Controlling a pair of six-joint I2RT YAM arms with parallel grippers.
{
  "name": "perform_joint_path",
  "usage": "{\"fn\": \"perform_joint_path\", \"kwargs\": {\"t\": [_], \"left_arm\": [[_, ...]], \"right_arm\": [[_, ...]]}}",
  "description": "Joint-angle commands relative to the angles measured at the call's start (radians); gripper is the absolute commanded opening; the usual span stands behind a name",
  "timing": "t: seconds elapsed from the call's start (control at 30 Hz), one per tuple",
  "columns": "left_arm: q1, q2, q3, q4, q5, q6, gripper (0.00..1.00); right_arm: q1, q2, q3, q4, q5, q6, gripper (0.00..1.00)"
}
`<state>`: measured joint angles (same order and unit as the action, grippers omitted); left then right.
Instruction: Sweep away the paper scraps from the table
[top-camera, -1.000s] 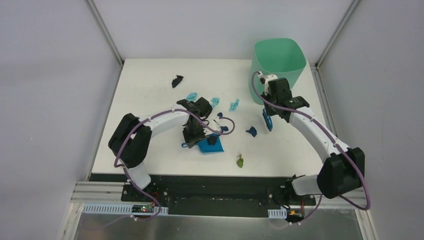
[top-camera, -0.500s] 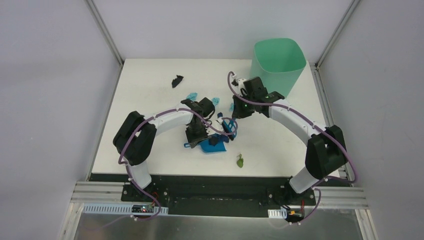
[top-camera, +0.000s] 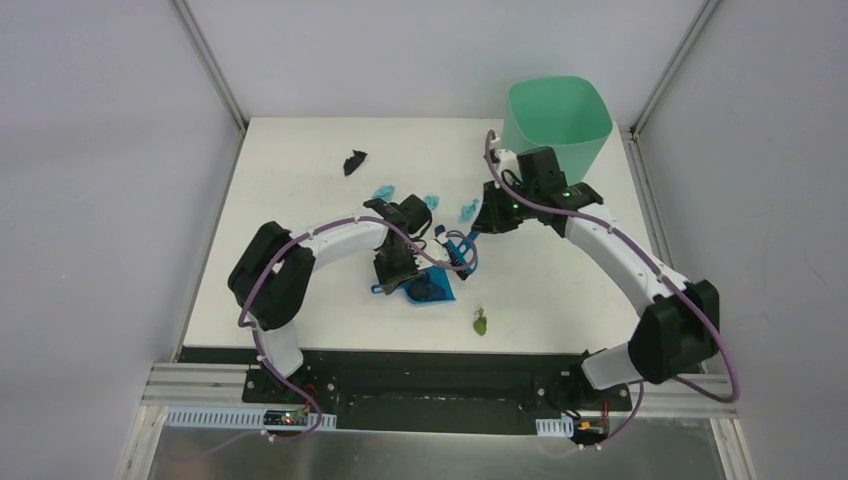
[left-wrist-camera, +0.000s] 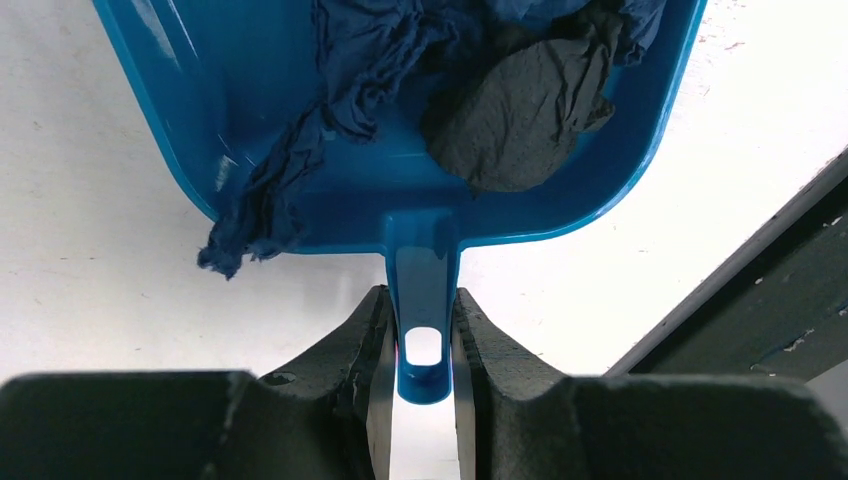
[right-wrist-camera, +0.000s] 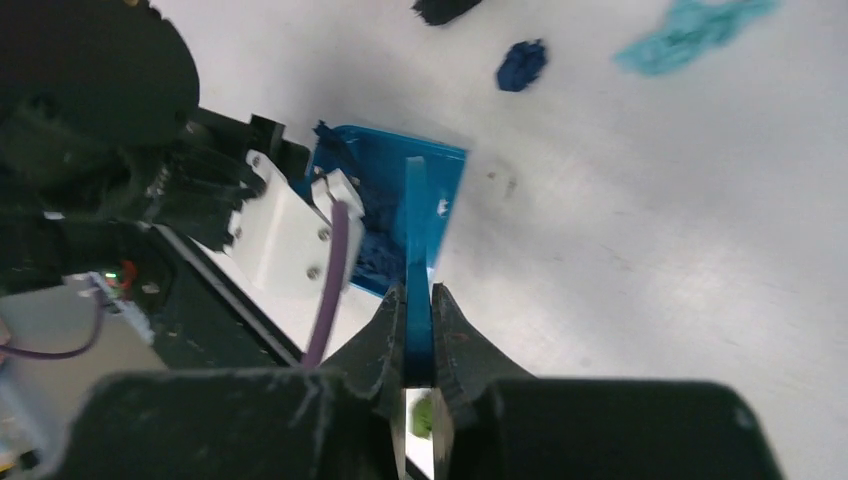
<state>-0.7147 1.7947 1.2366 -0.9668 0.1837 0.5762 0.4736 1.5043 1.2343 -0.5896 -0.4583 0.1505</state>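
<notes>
1. A black crumpled paper scrap (top-camera: 354, 161) lies alone toward the far-left corner of the white flat tabletop (top-camera: 290, 220).
2. The left gripper (left-wrist-camera: 423, 350) has its jaws narrowed tight on the handle of the blue plastic dustpan (left-wrist-camera: 400, 150). The dustpan rests flat on the table, inward from the middle of the near edge. We see a black paper wad (left-wrist-camera: 520, 110) and a dark blue paper shred (left-wrist-camera: 330, 90) already inside it.
3. Three light teal paper scraps (top-camera: 431, 202) sit in a loose row beyond the pan, toward the far edge, and a small dark blue paper scrap (right-wrist-camera: 522, 63) lies loose near them.
4. The right gripper (top-camera: 490, 222) holds the blue hand brush (top-camera: 459, 250) in nearly closed jaws, with the brush head just beside the pan's open mouth.
5. A green paper scrap (top-camera: 481, 322) lies by the near edge, right of the pan.
6. A light teal plastic bin (top-camera: 556, 120) stands at the far-right corner.
7. We judge that sweeping is under way and roughly half done. The next move calls for reaching the brush beyond the teal scraps and drawing them into the pan while the left arm holds the pan steady.
</notes>
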Motion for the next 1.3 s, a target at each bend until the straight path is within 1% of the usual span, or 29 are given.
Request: {"fn": "perform_joint_path", "kwargs": {"t": [0.0, 0.07, 0.1, 0.13, 0.2, 0.23, 0.3, 0.33, 0.43, 0.57, 0.67, 0.73, 0.83, 0.9, 0.97, 1.1, 1.27], "left_arm": [[-0.011, -0.09, -0.053, 0.043, 0.008, 0.04, 0.0], [-0.011, -0.127, -0.075, 0.042, 0.01, 0.063, 0.0], [-0.011, -0.14, -0.078, 0.031, 0.01, 0.073, 0.0], [-0.011, -0.15, -0.077, 0.012, 0.016, 0.084, 0.0], [-0.012, -0.173, -0.07, -0.044, 0.046, 0.114, 0.0], [-0.013, -0.186, -0.074, -0.066, 0.058, 0.126, 0.0], [-0.016, -0.212, -0.083, -0.091, 0.082, 0.154, 0.0], [-0.02, -0.222, -0.089, -0.096, 0.085, 0.16, 0.0], [-0.054, -0.214, -0.102, -0.114, 0.068, 0.159, 0.0], [-0.111, -0.199, -0.111, -0.128, 0.052, 0.143, 0.0], [-0.163, -0.179, -0.113, -0.122, 0.026, 0.131, 0.0], [-0.187, -0.156, -0.104, -0.12, 0.016, 0.11, 0.0], [-0.217, -0.124, -0.088, -0.105, 0.005, 0.081, 0.0], [-0.244, -0.109, -0.094, -0.081, -0.018, 0.062, 0.0], [-0.27, -0.086, -0.09, -0.06, -0.047, 0.022, 0.0], [-0.301, -0.037, -0.081, -0.02, -0.037, -0.061, 0.0], [-0.34, 0.029, -0.005, -0.01, -0.025, -0.136, 0.0]], "right_arm": [[-0.033, -0.198, -0.028, -0.099, 0.109, -0.218, 0.0], [-0.047, -0.239, -0.028, -0.157, 0.191, -0.255, 0.0], [-0.051, -0.25, -0.029, -0.18, 0.247, -0.245, 0.0], [-0.068, -0.261, -0.027, -0.208, 0.265, -0.236, 0.0], [-0.124, -0.268, -0.03, -0.256, 0.243, -0.229, 0.0], [-0.129, -0.268, -0.032, -0.289, 0.235, -0.241, 0.0], [-0.129, -0.266, -0.027, -0.358, 0.167, -0.322, 0.0], [-0.128, -0.274, -0.035, -0.368, 0.173, -0.342, 0.0], [-0.129, -0.331, -0.072, -0.334, 0.25, -0.323, 0.0], [-0.126, -0.336, -0.061, -0.381, 0.238, -0.299, 0.0], [-0.113, -0.326, -0.09, -0.383, 0.251, -0.283, 0.0], [-0.091, -0.309, -0.107, -0.394, 0.238, -0.256, 0.0], [-0.045, -0.305, -0.185, -0.364, 0.182, -0.231, 0.0], [-0.01, -0.301, -0.217, -0.338, 0.191, -0.233, 0.0], [0.002, -0.271, -0.204, -0.336, 0.176, -0.219, 0.0], [0.012, -0.214, -0.198, -0.279, 0.096, -0.141, 0.0], [0.011, -0.115, -0.153, -0.233, 0.012, -0.052, 0.0]]}}
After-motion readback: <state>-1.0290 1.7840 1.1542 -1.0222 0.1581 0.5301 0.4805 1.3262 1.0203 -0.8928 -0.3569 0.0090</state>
